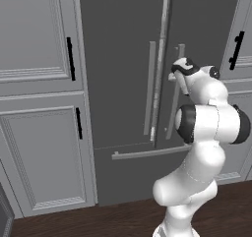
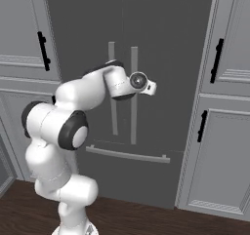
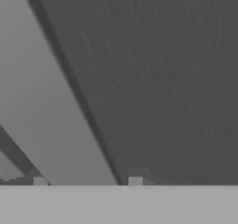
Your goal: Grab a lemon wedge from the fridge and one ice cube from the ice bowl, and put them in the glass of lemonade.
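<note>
Up against the fridge [image 1: 123, 83], the hand [image 1: 173, 76] reached the right door's bar handle [image 1: 175, 98] in the left base view; its spread could not be told. From the right base view, the hand [image 2: 152, 88] pointed toward three o'clock past the handle [image 2: 134, 95]. In the hand view, two finger tips [image 3: 135, 181] stood apart against the door, the bar handle visibly between them. Straddling the bar squarely before closing would likely serve best.

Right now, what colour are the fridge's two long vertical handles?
Light grey handles on the dark grey fridge; clearest in the right base view.
</note>
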Available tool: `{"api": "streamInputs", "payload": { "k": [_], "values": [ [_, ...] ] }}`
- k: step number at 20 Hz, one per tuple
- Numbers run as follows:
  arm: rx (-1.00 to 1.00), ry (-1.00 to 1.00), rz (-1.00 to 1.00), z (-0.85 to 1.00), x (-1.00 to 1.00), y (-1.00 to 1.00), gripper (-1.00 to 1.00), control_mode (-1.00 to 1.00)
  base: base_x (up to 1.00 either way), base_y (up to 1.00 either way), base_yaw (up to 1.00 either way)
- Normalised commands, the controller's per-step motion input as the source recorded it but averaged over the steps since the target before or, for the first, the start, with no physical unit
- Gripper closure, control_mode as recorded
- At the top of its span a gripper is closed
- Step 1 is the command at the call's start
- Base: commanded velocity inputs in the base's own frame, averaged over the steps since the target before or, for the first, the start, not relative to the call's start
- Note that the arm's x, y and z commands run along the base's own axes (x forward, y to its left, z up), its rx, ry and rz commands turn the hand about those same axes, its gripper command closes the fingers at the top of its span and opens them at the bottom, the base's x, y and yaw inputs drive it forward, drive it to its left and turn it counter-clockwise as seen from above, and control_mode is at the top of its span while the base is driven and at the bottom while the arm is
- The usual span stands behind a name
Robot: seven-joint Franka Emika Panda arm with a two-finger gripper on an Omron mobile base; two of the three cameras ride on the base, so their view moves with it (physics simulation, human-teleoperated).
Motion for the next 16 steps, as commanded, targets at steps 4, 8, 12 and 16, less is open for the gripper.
{"api": "streamInputs", "payload": {
  "k": [4, 8, 12, 16],
  "values": [
    [0.03, -0.04, 0.00, 0.46, -0.91, -1.00, 1.00, -1.00, 0.00, 0.00, 0.00],
    [0.00, 0.00, 0.00, 0.64, -0.83, -1.00, 1.00, -1.00, 0.00, 0.00, 0.00],
    [0.00, 0.00, 0.00, 0.54, -0.80, -1.00, 1.00, -1.00, 0.00, 0.00, 0.00],
    [0.00, 0.00, 0.00, 0.38, -0.74, -1.00, 1.00, -1.00, 0.00, 0.00, 0.00]
  ]
}}
